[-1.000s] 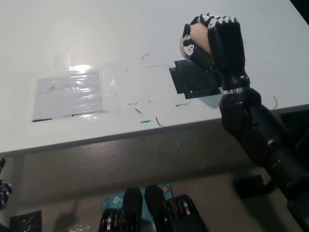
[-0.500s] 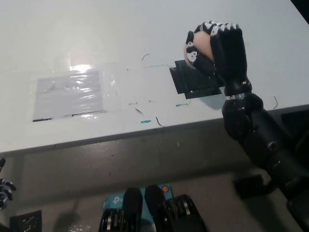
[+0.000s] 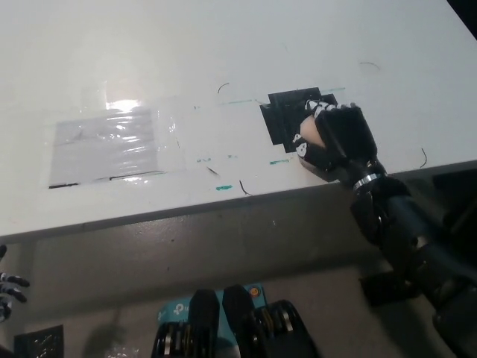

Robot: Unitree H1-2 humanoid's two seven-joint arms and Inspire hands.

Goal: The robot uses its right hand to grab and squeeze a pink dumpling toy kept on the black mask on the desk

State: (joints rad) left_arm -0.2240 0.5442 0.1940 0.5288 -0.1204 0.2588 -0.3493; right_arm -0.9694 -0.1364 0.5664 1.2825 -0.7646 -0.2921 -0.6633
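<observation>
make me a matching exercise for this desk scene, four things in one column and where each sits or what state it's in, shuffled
Things:
1. black right hand
2. pink dumpling toy
3. black square mask
4. white left hand

Places or states:
A. flat on the white desk, partly covered by the hand
B. closed around the toy, low over the mask
C. at the picture's lower left edge, below the desk
D. only a small pale patch showing between black fingers

Pairs: 1-B, 2-D, 3-A, 4-C
</observation>
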